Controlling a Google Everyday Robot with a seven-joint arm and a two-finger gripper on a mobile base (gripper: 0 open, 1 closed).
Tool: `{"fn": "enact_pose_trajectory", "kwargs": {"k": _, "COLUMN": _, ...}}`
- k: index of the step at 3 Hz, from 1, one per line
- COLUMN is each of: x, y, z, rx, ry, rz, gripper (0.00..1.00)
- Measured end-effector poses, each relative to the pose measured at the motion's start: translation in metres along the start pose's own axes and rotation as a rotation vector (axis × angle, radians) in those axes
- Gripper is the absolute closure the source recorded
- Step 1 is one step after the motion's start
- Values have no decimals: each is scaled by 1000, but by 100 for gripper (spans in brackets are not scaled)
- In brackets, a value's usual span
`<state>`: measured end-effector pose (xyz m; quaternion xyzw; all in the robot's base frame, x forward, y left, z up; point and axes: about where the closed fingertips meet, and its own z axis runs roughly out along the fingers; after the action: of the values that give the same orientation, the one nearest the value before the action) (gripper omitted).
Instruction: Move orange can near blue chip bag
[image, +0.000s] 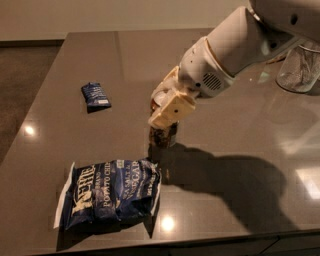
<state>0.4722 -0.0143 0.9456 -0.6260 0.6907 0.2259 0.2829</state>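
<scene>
The orange can (163, 135) stands upright on the grey table, mostly covered from above by my gripper (167, 111); only its lower part shows. My gripper's cream fingers (172, 110) close around the can's top. The blue chip bag (110, 192) lies flat near the table's front edge, just left of and in front of the can, with a small gap between them. My white arm (235, 47) reaches in from the upper right.
A small dark blue packet (96, 95) with a white label lies at the left middle of the table. A clear glass container (300, 67) stands at the right edge. The table's front edge (200, 239) runs close below the bag.
</scene>
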Motion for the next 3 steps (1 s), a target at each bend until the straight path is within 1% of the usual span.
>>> {"fn": "enact_pose_trajectory", "kwargs": {"k": 1, "x": 3, "y": 11, "z": 7, "rx": -19, "ry": -5, "rz": -10, "gripper": 100}}
{"fn": "enact_pose_trajectory", "kwargs": {"k": 2, "x": 7, "y": 19, "z": 15, "rx": -30, "ry": 0, "rz": -13, "gripper": 85}}
{"fn": "enact_pose_trajectory", "kwargs": {"k": 3, "x": 12, "y": 24, "z": 21, "rx": -34, "ry": 5, "rz": -15, "gripper": 61}}
